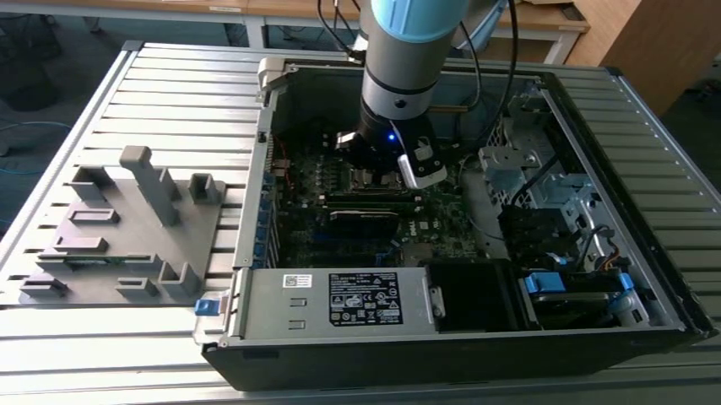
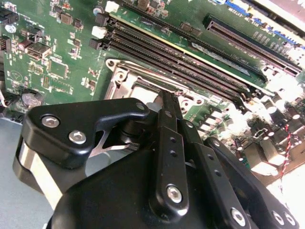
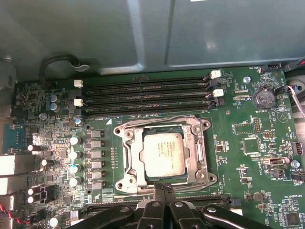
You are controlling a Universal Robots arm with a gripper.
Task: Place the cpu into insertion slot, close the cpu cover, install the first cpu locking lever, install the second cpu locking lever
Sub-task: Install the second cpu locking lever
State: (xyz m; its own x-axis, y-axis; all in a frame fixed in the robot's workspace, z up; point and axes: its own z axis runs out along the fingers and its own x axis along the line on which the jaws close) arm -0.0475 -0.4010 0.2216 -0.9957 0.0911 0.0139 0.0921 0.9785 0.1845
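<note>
The silvery square cpu (image 3: 163, 154) lies flat in the insertion slot (image 3: 143, 175), framed by the thin metal cpu cover (image 3: 198, 153) on the green motherboard (image 3: 248, 167). The black gripper (image 3: 164, 190), fingers pressed together, hovers at the socket's edge.

**Matt plastic over bare metal**

The end effector (image 3: 164, 191) is matt black plastic with bright steel screws. Just beyond its tips, the cpu (image 3: 163, 154) shows a dull brushed-metal face, framed by the cpu cover (image 3: 129, 157) in pale satin metal. Around them the motherboard (image 3: 248, 167) is glossy green laminate.
</note>
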